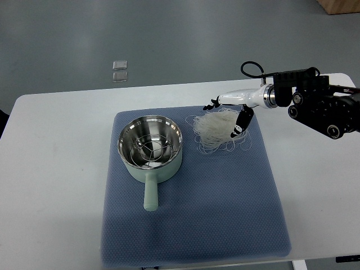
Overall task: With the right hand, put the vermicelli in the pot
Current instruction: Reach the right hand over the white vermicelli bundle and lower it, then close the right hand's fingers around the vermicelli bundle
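Note:
A nest of white vermicelli lies on the blue mat, just right of the pot. The steel pot has a mint-green outside, and its handle points toward me. A wire rack sits inside it. My right hand reaches in from the right and hovers at the far side of the vermicelli. One long white finger stretches past the bundle's far edge, and a black-tipped finger points down onto its right side. The fingers are spread and the bundle still rests on the mat.
The mat covers the middle of a white table. My right forearm, black with a cable loop, crosses the table's far right corner. Two small clear squares lie on the grey floor beyond. A dark shape shows at the left edge.

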